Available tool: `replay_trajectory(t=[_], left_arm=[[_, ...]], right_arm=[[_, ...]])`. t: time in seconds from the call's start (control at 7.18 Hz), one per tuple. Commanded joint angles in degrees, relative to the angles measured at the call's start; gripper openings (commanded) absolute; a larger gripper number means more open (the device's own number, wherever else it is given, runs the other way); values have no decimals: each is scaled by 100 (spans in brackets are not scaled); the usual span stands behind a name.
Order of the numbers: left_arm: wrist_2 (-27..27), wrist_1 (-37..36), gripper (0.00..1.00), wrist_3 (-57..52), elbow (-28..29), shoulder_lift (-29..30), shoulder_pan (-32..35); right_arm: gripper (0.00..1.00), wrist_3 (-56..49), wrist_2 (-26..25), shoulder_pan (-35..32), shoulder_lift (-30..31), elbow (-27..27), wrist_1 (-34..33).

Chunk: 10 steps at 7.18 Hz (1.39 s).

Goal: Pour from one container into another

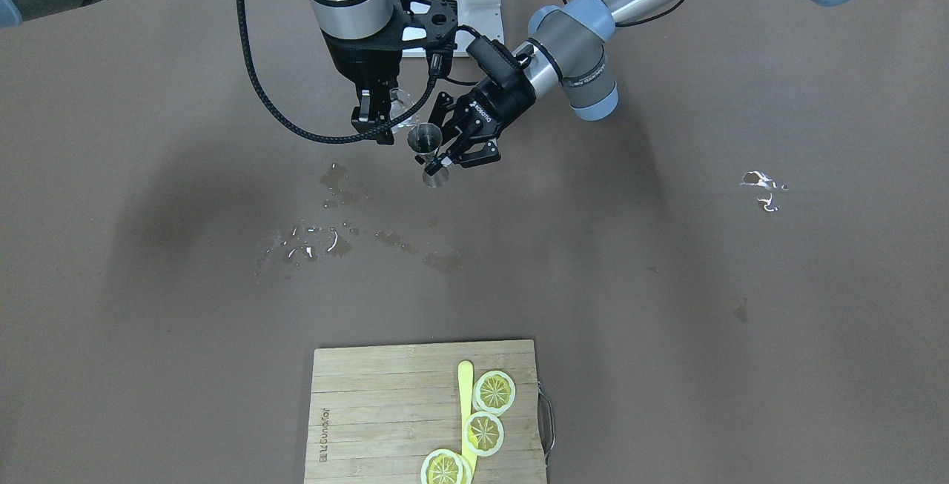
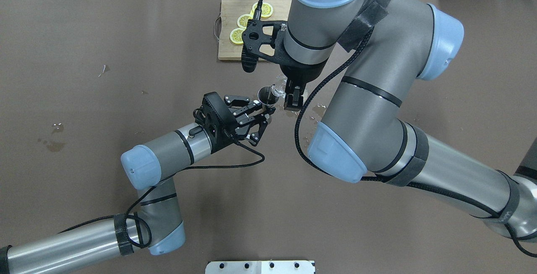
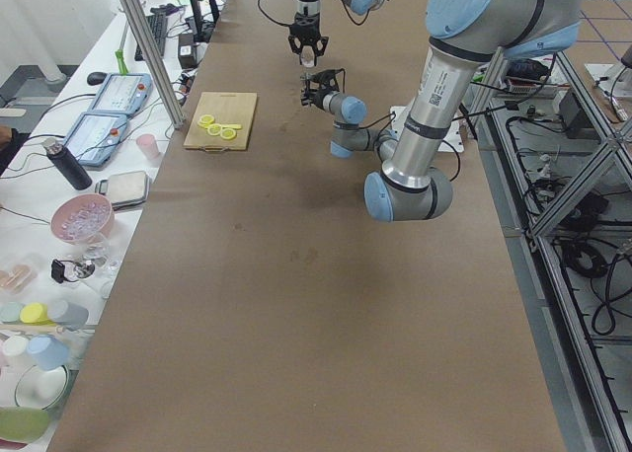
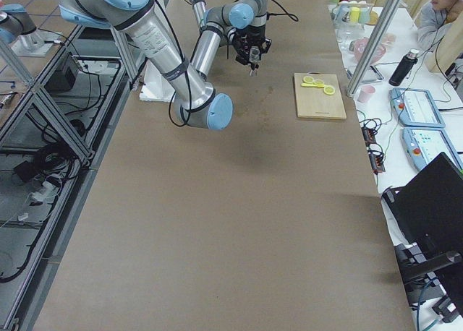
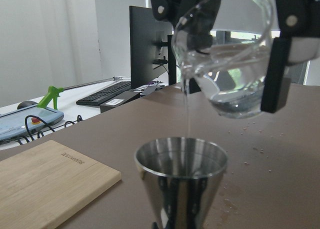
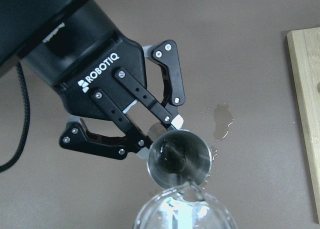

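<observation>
Pouring caught mid-stream. Left gripper (image 6: 158,134) was clamped narrow on the waist of the steel jigger (image 6: 179,156), holding it upright and above the table (image 1: 667,284). The jigger sat on the robot's side of the cutting board (image 1: 385,402), well apart from it and roughly in line with the board's middle.

Right gripper (image 2: 293,97) pointed down and was closed on a clear glass beaker (image 5: 230,64). The beaker was tilted, its spout just above the jigger's rim, on the same robot side of the board. Thin water stream (image 5: 186,109) ran from the spout into the jigger's open cup. Some water was left pooled in the low side of the beaker. Fill level inside the jigger could not be told.

Wet patches (image 1: 311,239) were scattered on the table between the cutting board and the jigger, nearer the jigger. One more small wet spot (image 1: 760,184) lay off to the robot's left of the board, well apart from it.

On the board, three lemon slices (image 1: 494,392) lay beside a yellow stick-like utensil (image 1: 465,388), all toward the edge with the metal handle (image 1: 549,425). Slices touched or overlapped the utensil; exact kind of utensil was unclear.
</observation>
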<state>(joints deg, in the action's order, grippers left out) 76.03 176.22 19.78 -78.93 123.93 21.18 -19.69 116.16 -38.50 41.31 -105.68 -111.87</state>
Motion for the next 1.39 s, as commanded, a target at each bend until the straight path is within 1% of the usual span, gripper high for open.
replay_trajectory(t=[0.0,0.42,0.84,1.11,1.25], left_arm=[[0,0,0,0,0,0,0],[0,0,0,0,0,0,0],[0,0,0,0,0,0,0],[0,0,0,0,26,0,9],[0,8,0,0,79,0,9]], right_arm=[[0,0,82,-9,0,-49,33],[0,9,372,-44,26,-260,42],[0,-377,373,-333,464,-672,104],[0,-378,373,-509,1139,-1059,742],[0,-387,616,-684,1360,-1121,963]])
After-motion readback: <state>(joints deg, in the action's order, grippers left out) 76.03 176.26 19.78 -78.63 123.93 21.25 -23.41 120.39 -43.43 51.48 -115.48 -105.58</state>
